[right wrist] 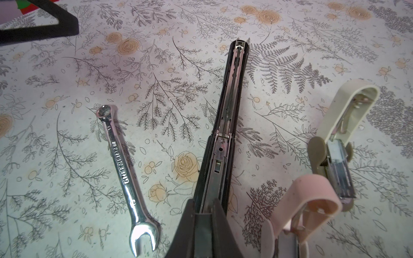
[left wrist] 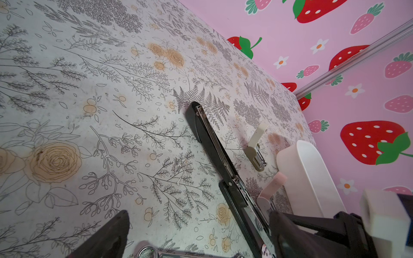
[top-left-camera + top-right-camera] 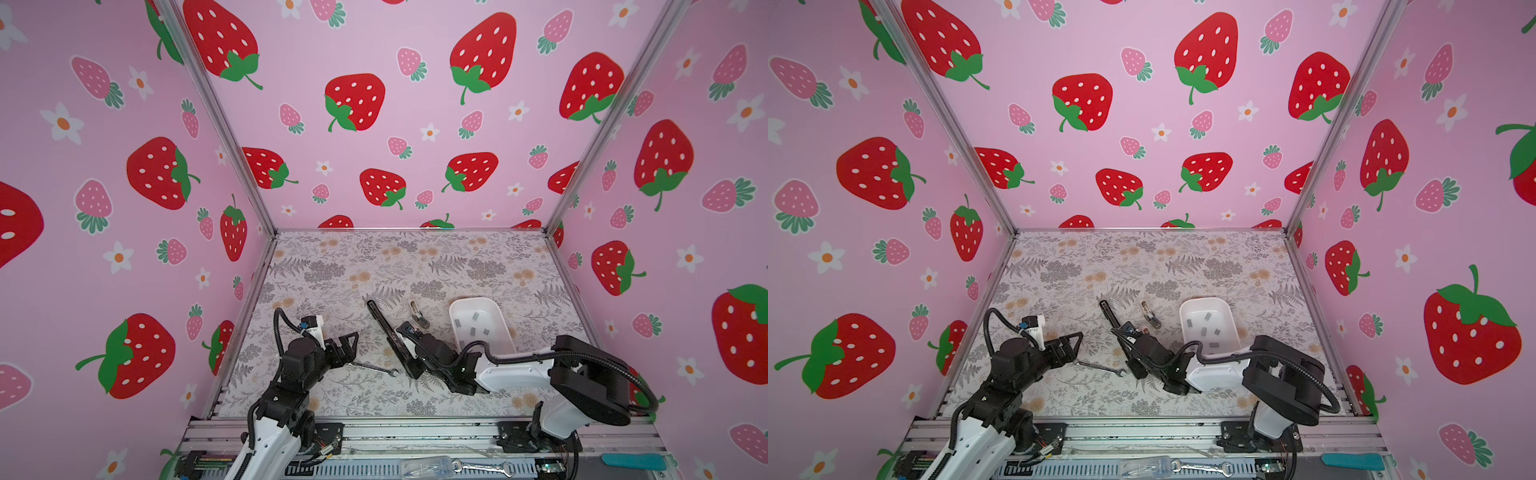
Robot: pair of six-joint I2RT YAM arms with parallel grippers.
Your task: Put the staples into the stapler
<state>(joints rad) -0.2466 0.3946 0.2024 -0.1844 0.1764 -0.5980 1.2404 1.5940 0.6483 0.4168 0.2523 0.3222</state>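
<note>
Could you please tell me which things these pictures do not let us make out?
Staples in the white tray: too small in both top views to count strip by strip; the right arm covers the tray's near end.
Stapler: its near stretch lies under the right hand in the right wrist view, so whether it is loaded is unclear.
Pink mini stapler: cut off by that view's bottom edge.

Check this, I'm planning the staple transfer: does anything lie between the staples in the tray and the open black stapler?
Yes: the pink mini stapler and the beige mini stapler lie between the tray holding the staples and the stapler.
</note>
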